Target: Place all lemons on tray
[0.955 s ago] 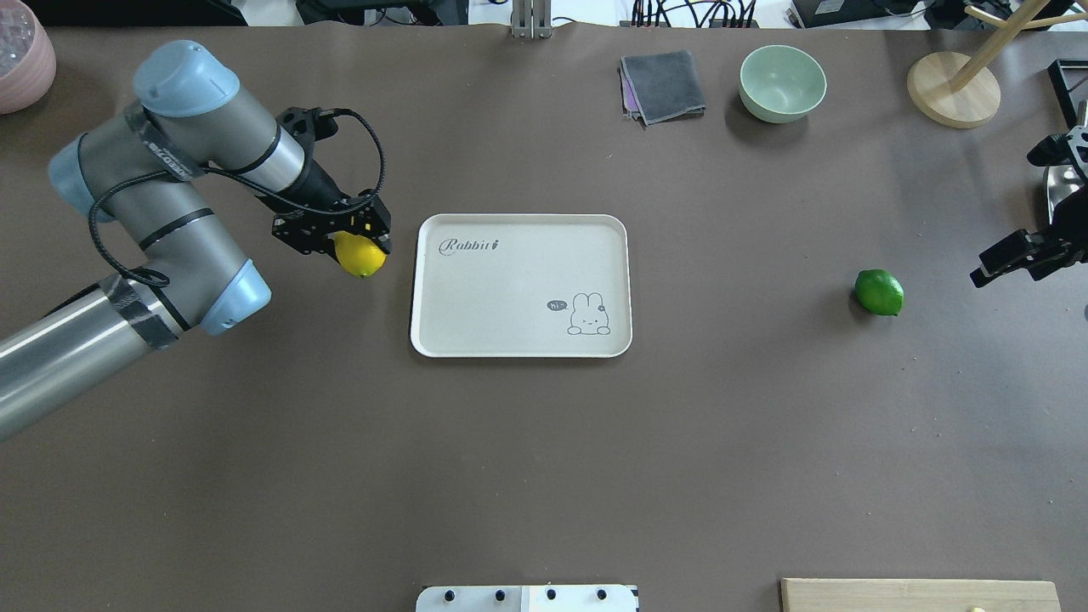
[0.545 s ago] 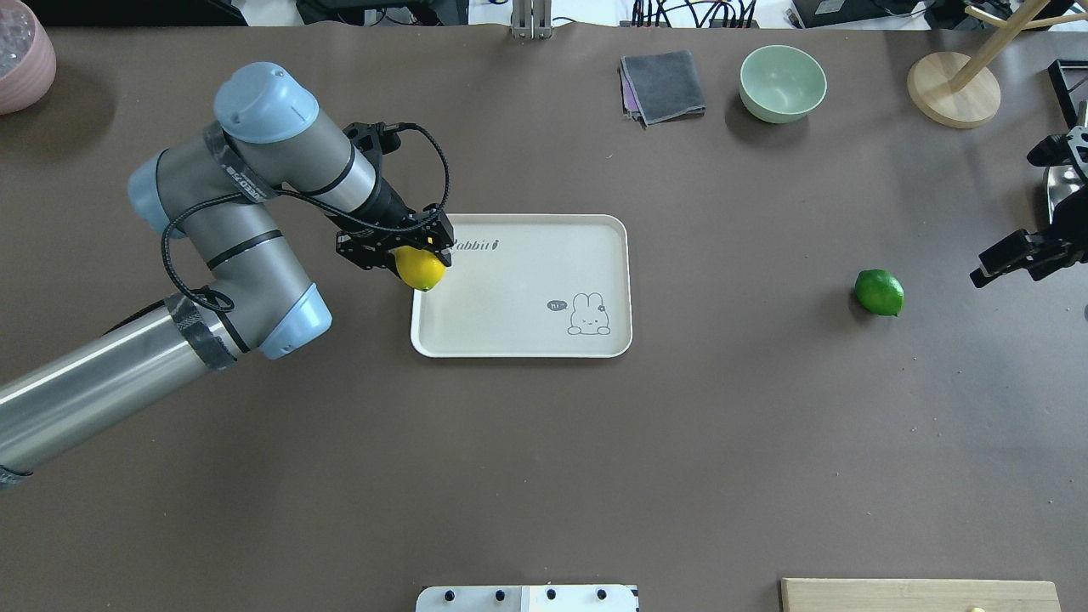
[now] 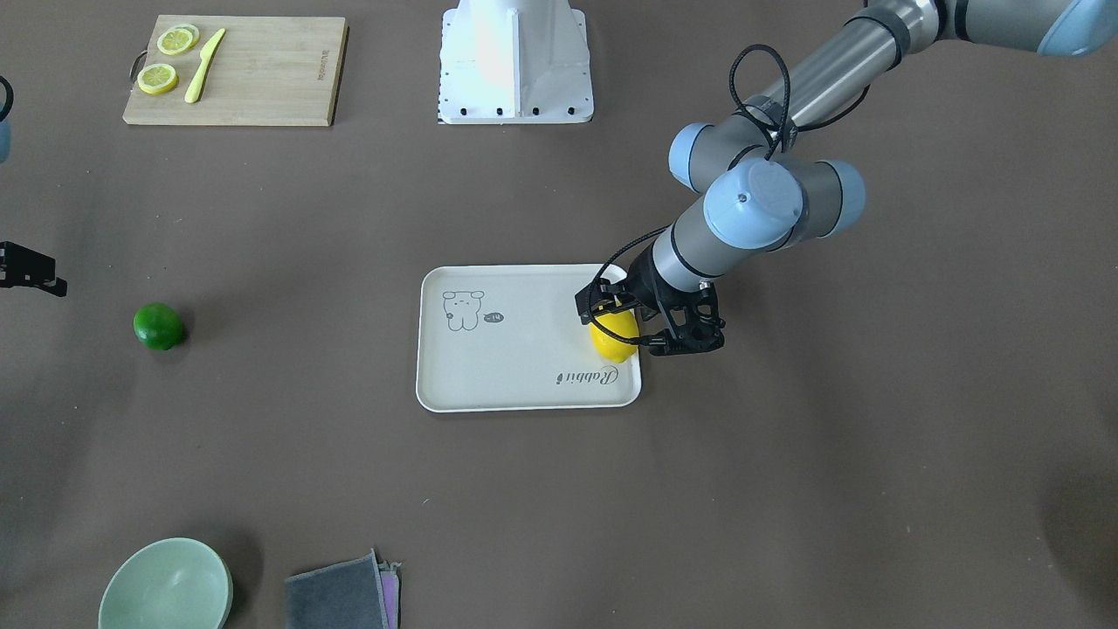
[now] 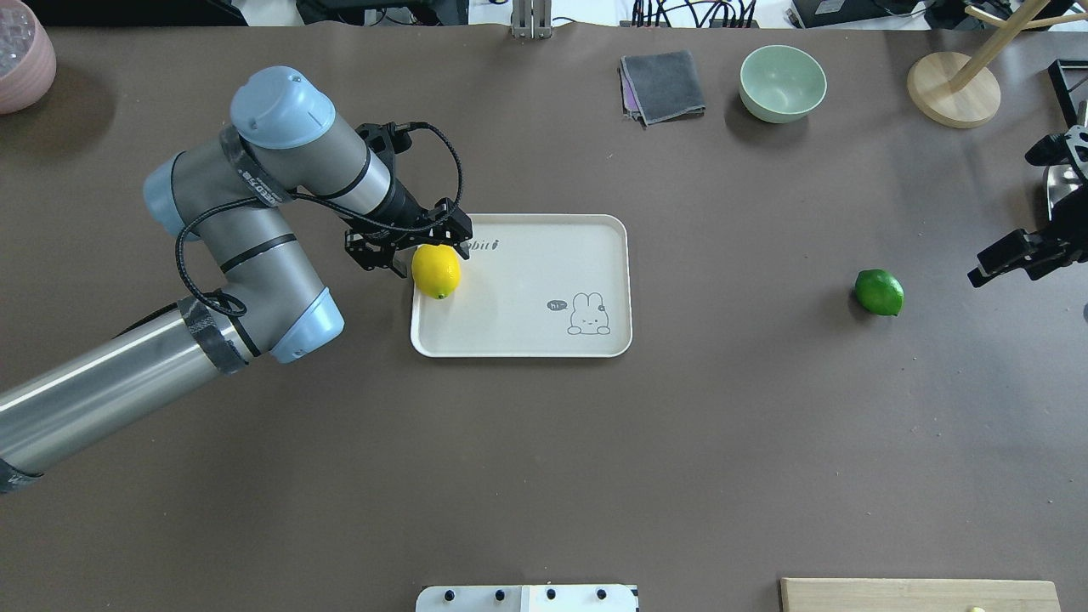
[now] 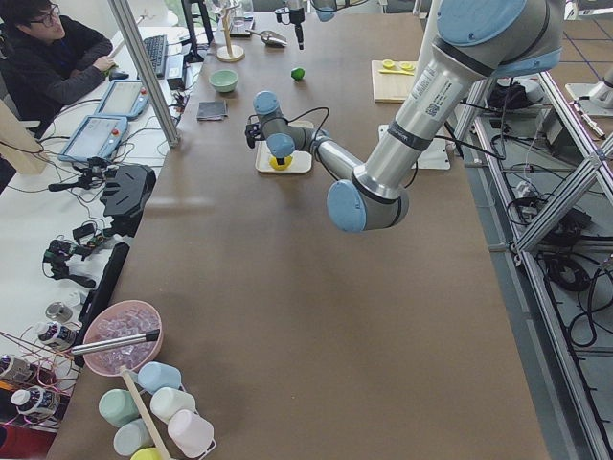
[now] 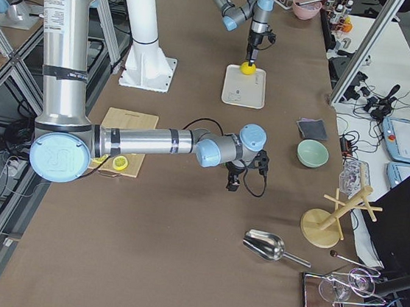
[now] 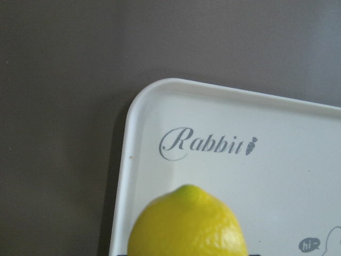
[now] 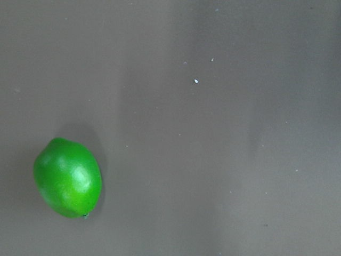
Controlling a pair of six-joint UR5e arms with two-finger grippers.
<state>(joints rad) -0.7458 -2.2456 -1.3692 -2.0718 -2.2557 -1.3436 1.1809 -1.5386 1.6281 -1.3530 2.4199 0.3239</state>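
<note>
The yellow lemon [image 4: 436,271] lies on the left end of the cream tray [image 4: 527,336], beside the "Rabbit" script. My left gripper [image 4: 429,249] is open and stands over it, with a finger on either side. The lemon also shows in the front view [image 3: 614,336] and at the bottom of the left wrist view [image 7: 186,224]. The green lemon [image 4: 879,291] lies on the table far right of the tray and also shows in the right wrist view [image 8: 67,177]. My right gripper [image 4: 1011,217] is open and empty, just right of the green lemon.
At the far edge lie a grey cloth [image 4: 663,85], a green bowl [image 4: 782,82] and a wooden stand [image 4: 952,89]. A pink bowl [image 4: 21,59] is at the far left corner. A bamboo board [image 3: 236,70] holds lemon slices and a knife.
My left arm carried the yellow lemon rightward from beside the tray onto its left end. Its fingers have spread, and the lemon now rests on the tray. The right arm has not moved.
</note>
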